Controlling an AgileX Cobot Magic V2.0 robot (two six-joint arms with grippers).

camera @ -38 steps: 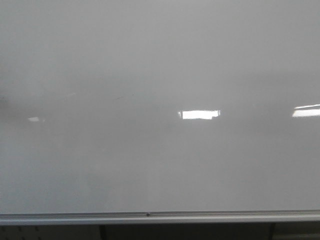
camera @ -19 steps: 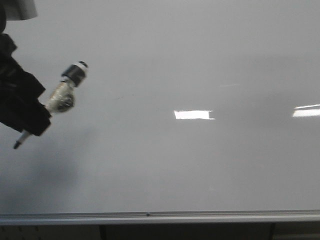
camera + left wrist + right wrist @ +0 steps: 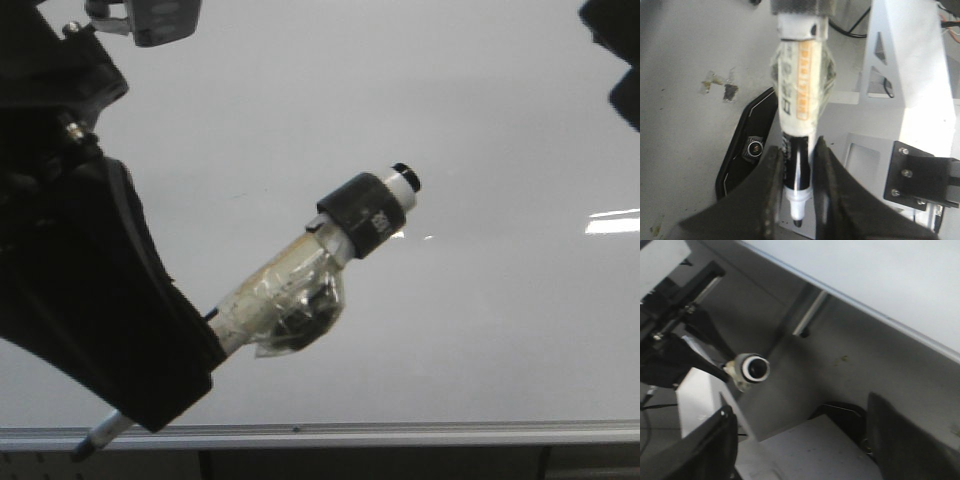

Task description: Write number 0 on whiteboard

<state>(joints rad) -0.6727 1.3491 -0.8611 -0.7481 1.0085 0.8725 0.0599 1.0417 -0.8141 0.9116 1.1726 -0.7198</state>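
The whiteboard (image 3: 470, 330) fills the front view, with its silver bottom rail (image 3: 400, 435). No number 0 shows on it, only a faint tiny smudge (image 3: 238, 196). My left gripper (image 3: 165, 400) is large and dark at the left and is shut on a tape-wrapped marker (image 3: 290, 285). The marker's tip (image 3: 85, 450) points down-left over the rail and its black collar end (image 3: 375, 212) points up-right. In the left wrist view the fingers (image 3: 772, 190) clamp the marker (image 3: 800, 100). My right gripper (image 3: 800, 445) is open and empty.
Bright light reflections (image 3: 612, 223) lie on the board at the right. Dark parts of my right arm (image 3: 615, 30) show at the top right corner. The right wrist view shows the board's rail (image 3: 880, 315), the marker's back end (image 3: 752, 369) and a white platform (image 3: 805, 450).
My left gripper with the marker has come in from the left edge, now much larger, further right and lower. A second ago the board was bare. The right arm has appeared at the top right.
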